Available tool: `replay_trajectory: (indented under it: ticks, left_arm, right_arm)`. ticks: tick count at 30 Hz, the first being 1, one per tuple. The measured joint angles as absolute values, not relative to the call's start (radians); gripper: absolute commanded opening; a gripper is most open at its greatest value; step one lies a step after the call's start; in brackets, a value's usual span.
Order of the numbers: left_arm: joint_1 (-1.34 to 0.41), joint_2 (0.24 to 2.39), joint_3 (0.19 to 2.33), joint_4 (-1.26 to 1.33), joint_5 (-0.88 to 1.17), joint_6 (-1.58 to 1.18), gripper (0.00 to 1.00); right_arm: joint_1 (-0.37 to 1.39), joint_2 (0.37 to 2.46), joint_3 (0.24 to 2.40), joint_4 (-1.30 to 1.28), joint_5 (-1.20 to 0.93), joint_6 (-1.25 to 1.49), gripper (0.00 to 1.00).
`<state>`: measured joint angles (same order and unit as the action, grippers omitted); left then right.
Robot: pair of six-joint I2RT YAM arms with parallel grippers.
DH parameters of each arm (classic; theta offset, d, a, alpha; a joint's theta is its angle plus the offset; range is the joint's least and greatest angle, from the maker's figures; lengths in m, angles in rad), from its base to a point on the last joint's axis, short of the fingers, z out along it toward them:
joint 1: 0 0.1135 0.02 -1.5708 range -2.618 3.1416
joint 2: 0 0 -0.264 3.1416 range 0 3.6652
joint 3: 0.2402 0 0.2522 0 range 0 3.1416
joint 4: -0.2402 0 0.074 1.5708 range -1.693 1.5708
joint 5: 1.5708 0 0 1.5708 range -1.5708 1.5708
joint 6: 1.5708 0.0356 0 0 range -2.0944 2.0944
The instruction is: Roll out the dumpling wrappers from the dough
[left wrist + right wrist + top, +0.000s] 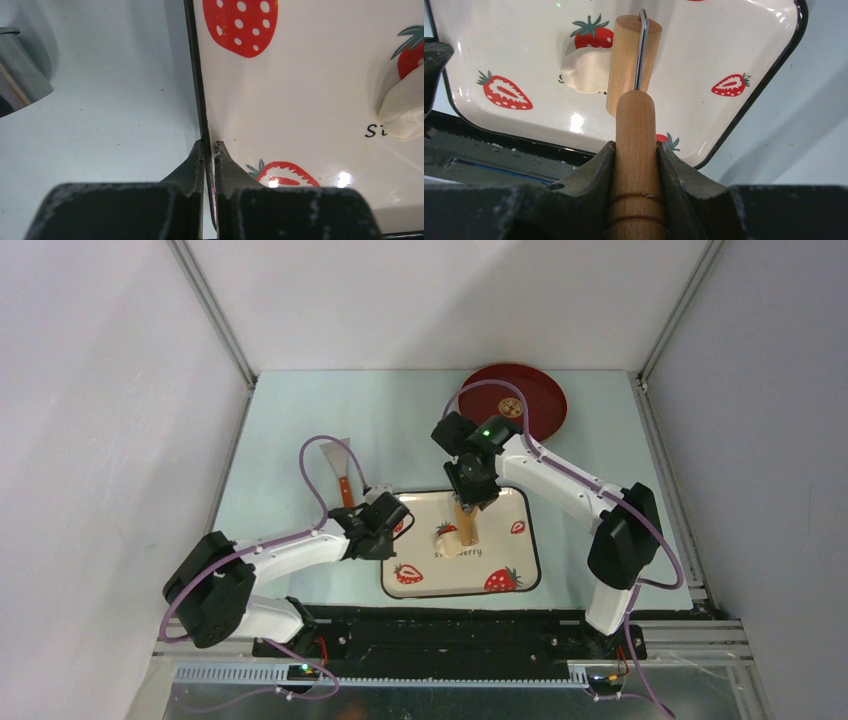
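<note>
Top view, clock directions. The right gripper [635, 146] is clamped on the handle of the wooden roller [633, 65], whose long axis runs 12 to 6 over the strawberry-patterned plate [425, 585]. The dough [445, 530], a small pale lump, lies mid-plate just beside the barrel at its 9 o'clock; contact cannot be told. The left gripper [210, 148] pinches the plate's 9 o'clock rim. The right arm is nearer, and the next pass would probably go sideways toward 9.

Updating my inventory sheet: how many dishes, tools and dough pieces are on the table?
Dishes: 2 (strawberry plate, red tray)
Tools: 2 (wooden roller, scraper)
Dough pieces: 1 (dough)
Total: 5
</note>
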<state>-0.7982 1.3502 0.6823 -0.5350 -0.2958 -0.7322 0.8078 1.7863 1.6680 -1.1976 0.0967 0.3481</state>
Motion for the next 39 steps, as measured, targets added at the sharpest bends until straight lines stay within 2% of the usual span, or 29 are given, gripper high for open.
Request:
replay_trajectory:
  ticks: [28, 39]
  left_arm:
    - [-0.8, 1.351, 0.682, -0.535, -0.297, -0.732, 0.02]
    - [-0.8, 1.351, 0.682, -0.535, -0.298, -0.733, 0.02]
  right_arm:
    - [0.797, 1.779, 1.571, -1.155, 0.123, 0.346, 0.0]
    - [0.817, 1.778, 1.684, -1.206, 0.121, 0.349, 0.0]
